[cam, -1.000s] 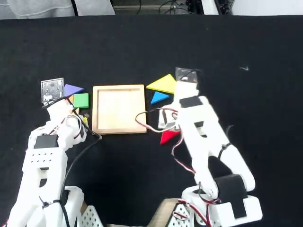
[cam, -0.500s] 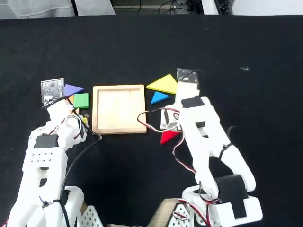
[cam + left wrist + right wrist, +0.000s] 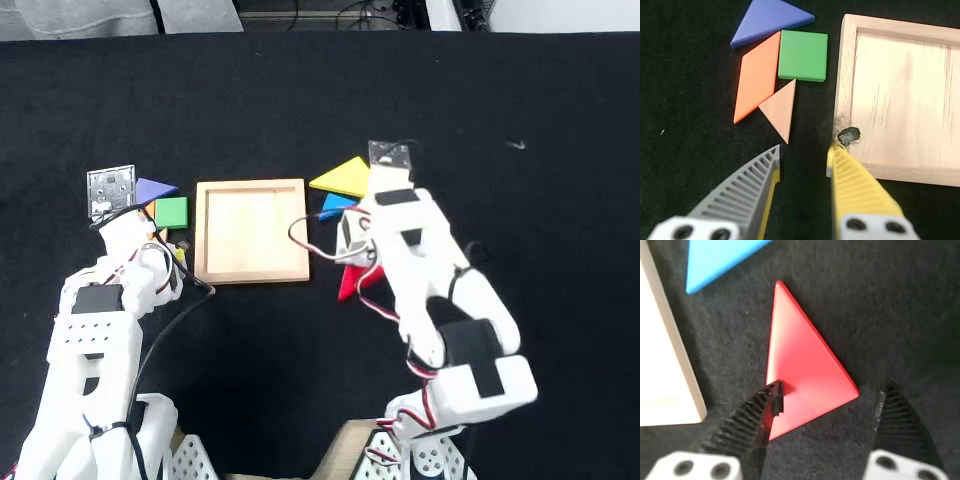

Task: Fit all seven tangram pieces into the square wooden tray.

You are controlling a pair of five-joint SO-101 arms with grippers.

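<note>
The square wooden tray (image 3: 250, 185) lies between my two arms with nothing inside it. In the left wrist view, a purple-blue triangle (image 3: 767, 20), a green square (image 3: 803, 55), an orange parallelogram (image 3: 757, 77) and a small wood-coloured triangle (image 3: 781, 107) lie beside the tray's rim (image 3: 845, 75). My left gripper (image 3: 804, 150) is open just short of them, its yellow finger at the tray's edge. My right gripper (image 3: 831, 395) is open low over the red triangle (image 3: 802, 365), one finger over its edge. A blue triangle (image 3: 720, 260) lies just beyond.
A yellow triangle (image 3: 345, 177) and the blue triangle (image 3: 335, 203) lie right of the tray, the red triangle (image 3: 358, 282) nearer the arm's base. A cable (image 3: 300, 250) loops over the tray's right rim. Black cloth covers the table, bare at the back and far right.
The right arm has swung left and down over the red triangle. The left arm and all pieces have stayed put.
</note>
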